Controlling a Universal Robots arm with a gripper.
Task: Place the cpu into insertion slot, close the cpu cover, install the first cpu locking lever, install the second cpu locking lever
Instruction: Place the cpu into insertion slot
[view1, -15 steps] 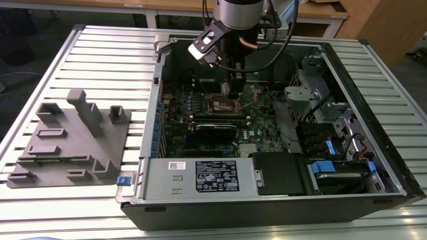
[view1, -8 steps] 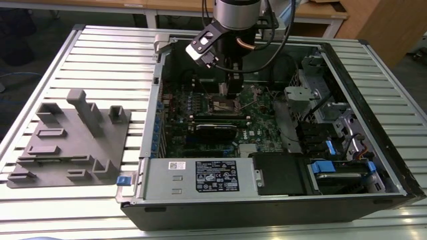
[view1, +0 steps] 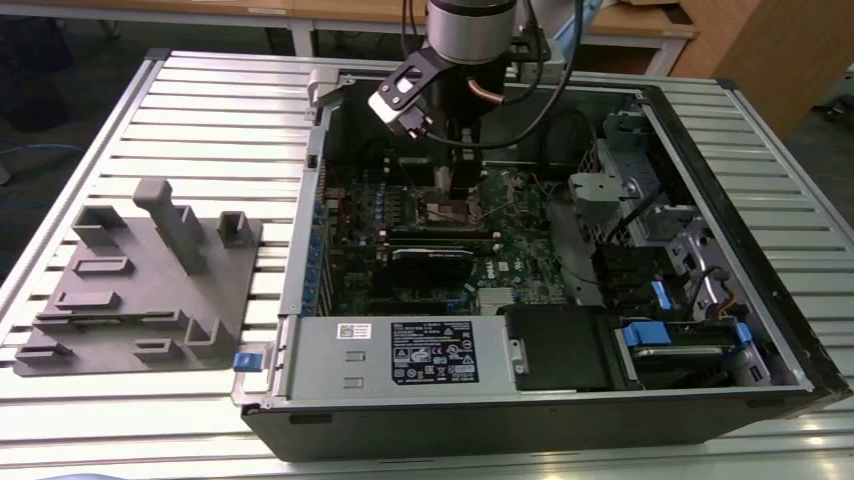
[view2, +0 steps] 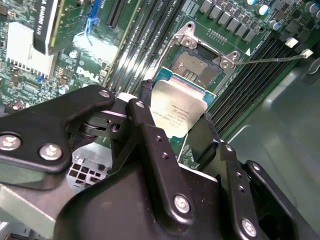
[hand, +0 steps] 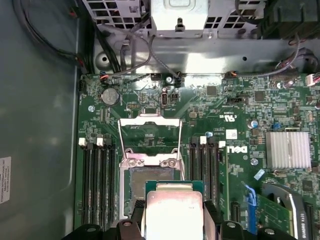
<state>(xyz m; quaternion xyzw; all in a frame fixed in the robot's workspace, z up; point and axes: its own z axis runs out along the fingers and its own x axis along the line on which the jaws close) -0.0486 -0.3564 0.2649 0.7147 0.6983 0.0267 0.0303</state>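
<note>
Cpu (view2: 176, 112) in the gripper (view1: 462, 190), just above the insertion slot (hand: 150, 182).

Sits clamped by 2 opposite edges between the black fingers (view2: 202, 137), silvery metal top facing the cameras in both wrist views. Hangs over 1 edge of the open socket, not yet seated, with the socket's dark centre bare. Beyond the slot, cpu cover (hand: 150, 159) flipped up and open, and 1 thin locking lever (view2: 270, 59) swung out to the side. Around that, green motherboard (hand: 235, 115), with long black memory slots (hand: 97, 185) on both sides of the socket. In the exterior view, reaches down into an open computer case (view1: 747, 250) lying on a slatted table (view1: 227, 90), with a grey fixture (view1: 147, 280) well apart toward the exterior view's left.
</note>
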